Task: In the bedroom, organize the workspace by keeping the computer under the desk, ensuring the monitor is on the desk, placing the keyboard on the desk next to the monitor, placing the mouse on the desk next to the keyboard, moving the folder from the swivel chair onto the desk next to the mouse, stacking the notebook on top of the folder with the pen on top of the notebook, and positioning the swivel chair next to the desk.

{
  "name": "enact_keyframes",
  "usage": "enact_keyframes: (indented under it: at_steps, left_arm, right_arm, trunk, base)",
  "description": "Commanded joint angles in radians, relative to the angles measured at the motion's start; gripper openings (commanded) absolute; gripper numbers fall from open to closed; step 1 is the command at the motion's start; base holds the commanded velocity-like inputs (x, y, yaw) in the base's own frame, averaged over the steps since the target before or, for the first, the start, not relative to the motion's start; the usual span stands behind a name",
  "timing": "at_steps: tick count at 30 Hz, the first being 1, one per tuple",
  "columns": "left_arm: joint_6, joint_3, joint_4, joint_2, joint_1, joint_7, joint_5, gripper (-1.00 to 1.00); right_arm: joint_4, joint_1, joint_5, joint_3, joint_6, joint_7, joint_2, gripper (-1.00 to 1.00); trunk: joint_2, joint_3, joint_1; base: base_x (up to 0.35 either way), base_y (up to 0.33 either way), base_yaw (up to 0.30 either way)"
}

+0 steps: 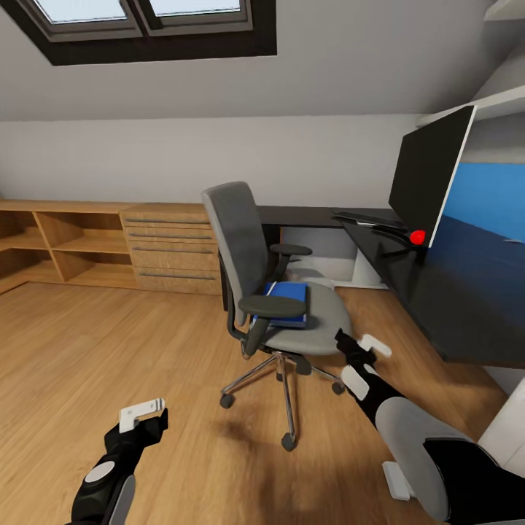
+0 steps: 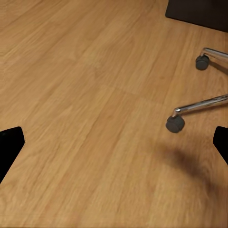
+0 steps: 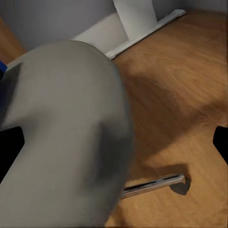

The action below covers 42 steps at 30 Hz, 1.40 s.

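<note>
The right hand (image 1: 362,351) reaches forward with its fingers spread apart and nothing between them, its tips just beside the front edge of the seat of the swivel chair (image 1: 271,292). From that arm's own camera the grey seat cushion (image 3: 61,137) bulks close ahead, with one chrome leg (image 3: 152,185) of the chair's base poking out beneath it over the wood floor (image 3: 190,85).

The left hand (image 1: 144,415) hangs low and well apart from the chair, released as well, its two fingers wide and holding nothing. Its camera looks down on bare floorboards, with two of the chair's black castors (image 2: 175,123) on chrome legs near one side.

The chair stands on the floor with its tall back turned toward the wooden chest of drawers (image 1: 171,248) and the open shelves (image 1: 51,244) along the far wall. The blue folder (image 1: 286,300) lies flat on the seat, behind the near black armrest (image 1: 271,306).

To the right of the chair runs the black bench (image 1: 452,306). The monitor (image 1: 430,175) stands upright on it, its dark screen facing the chair and a red dot at its lower corner. The keyboard (image 1: 364,216) lies on the bench just behind the monitor's stand. Skylight windows (image 1: 146,18) sit in the sloped ceiling above.
</note>
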Motion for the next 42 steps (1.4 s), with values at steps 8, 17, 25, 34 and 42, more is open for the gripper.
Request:
enact_keyframes:
  at_steps: [8,17,25,34,42]
  left_arm:
    - [0.004,0.022,-0.001,-0.002,0.000,0.006,0.012,1.00]
    - [0.004,0.024,0.000,-0.003,0.000,0.006,0.013,1.00]
    - [0.003,0.024,0.000,-0.003,0.000,0.006,0.012,1.00]
    - [0.003,0.024,0.000,-0.003,0.000,0.006,0.011,1.00]
    - [0.004,0.024,0.001,-0.003,0.000,0.004,0.010,1.00]
  right_arm:
    - [0.000,0.000,-0.145,-0.002,-0.005,0.002,-0.001,1.00]
    - [-0.005,0.000,-0.163,-0.001,-0.007,0.002,0.000,1.00]
    - [-0.006,-0.001,-0.162,-0.002,-0.008,0.001,-0.001,1.00]
    - [-0.004,-0.001,-0.162,-0.003,-0.007,0.001,-0.002,1.00]
    - [-0.004,-0.001,-0.165,-0.003,-0.005,0.000,-0.011,1.00]
  trunk:
    - [0.000,-0.001,0.000]
    - [0.000,-0.001,0.000]
    - [0.000,-0.001,0.000]
    - [0.000,-0.001,0.000]
    - [0.000,-0.001,0.000]
  base:
    - [0.000,0.000,0.000]
    - [0.000,0.000,0.000]
    - [0.073,0.000,0.000]
    - [0.141,0.000,0.000]
    - [0.125,0.000,0.000]
